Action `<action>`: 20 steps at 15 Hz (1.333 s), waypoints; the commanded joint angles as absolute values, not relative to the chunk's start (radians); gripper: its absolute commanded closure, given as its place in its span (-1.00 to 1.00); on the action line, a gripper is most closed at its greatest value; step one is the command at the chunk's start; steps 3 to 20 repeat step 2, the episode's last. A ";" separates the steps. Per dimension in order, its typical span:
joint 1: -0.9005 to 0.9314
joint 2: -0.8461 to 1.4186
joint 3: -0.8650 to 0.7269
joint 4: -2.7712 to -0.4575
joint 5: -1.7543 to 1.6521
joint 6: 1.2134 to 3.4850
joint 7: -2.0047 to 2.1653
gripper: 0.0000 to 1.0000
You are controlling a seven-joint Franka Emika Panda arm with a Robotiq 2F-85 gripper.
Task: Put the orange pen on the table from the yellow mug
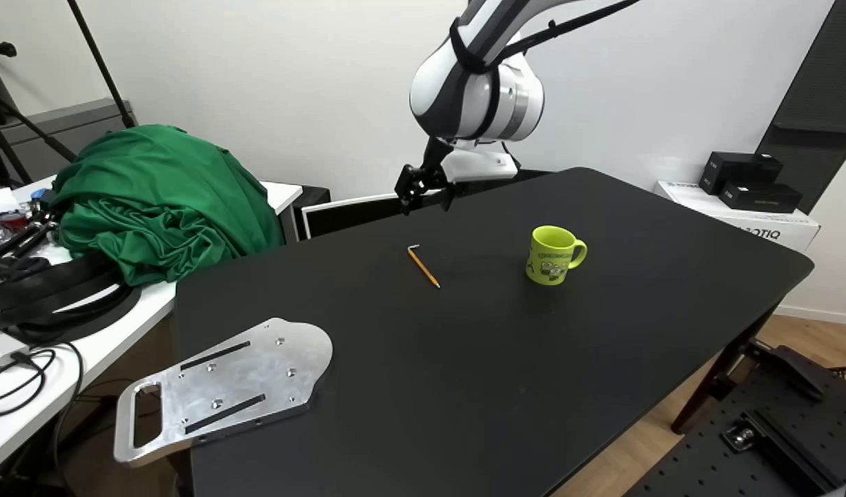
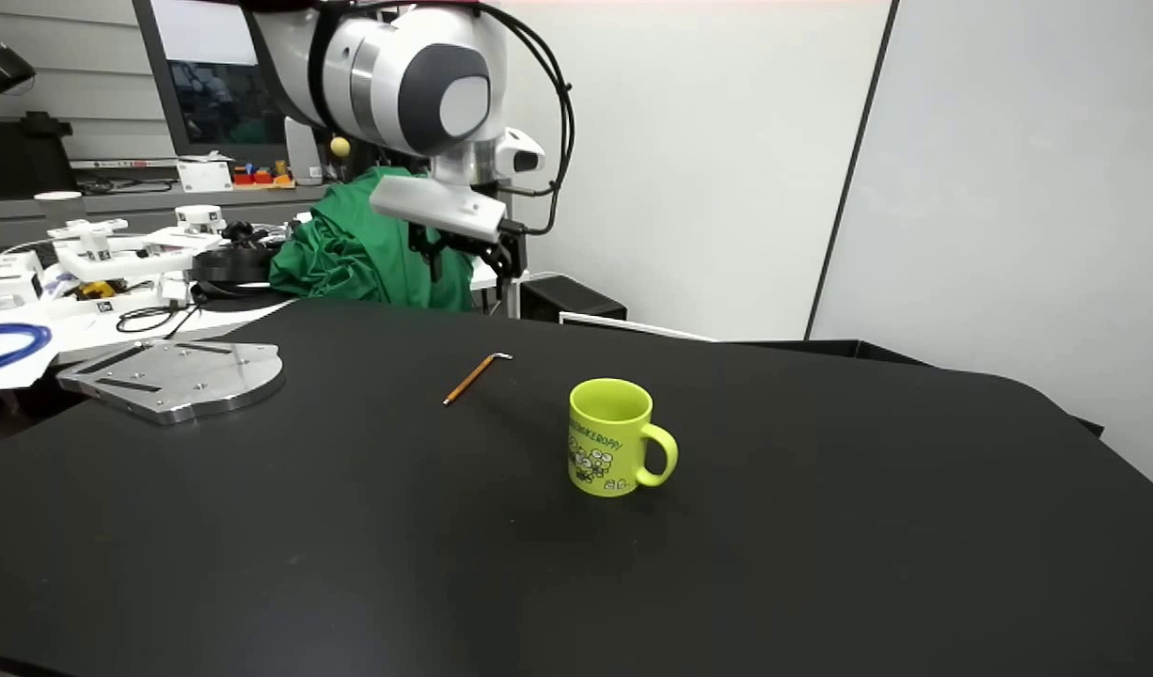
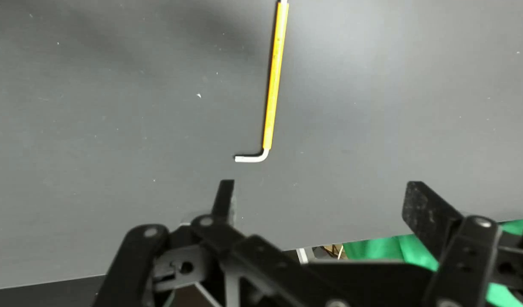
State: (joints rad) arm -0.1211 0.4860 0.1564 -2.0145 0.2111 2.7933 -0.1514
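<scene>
Although the pen [image 1: 424,268] already lies flat on the counter [image 1: 423,386], the spread, empty fingers [image 3: 428,217], hanging beyond its bent end, could hook that bend if lowered and swing it toward the mug [image 1: 548,257], standing to the pen's right in both exterior views.

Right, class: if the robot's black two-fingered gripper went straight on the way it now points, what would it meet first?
Probably the large matte black tabletop; the gripper points down at it, open. The thin orange pen lies near that line; depth is unclear, so the pen might come first.
</scene>
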 commanded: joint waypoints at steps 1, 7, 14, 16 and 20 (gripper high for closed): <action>-0.124 0.472 0.160 -2.015 0.220 2.784 -0.160 -1.00; -0.128 0.465 0.162 -2.018 0.222 2.780 -0.164 -1.00; -0.128 0.465 0.162 -2.018 0.222 2.780 -0.164 -1.00; -0.128 0.465 0.162 -2.018 0.222 2.780 -0.164 -1.00; -0.128 0.465 0.162 -2.018 0.222 2.780 -0.164 -1.00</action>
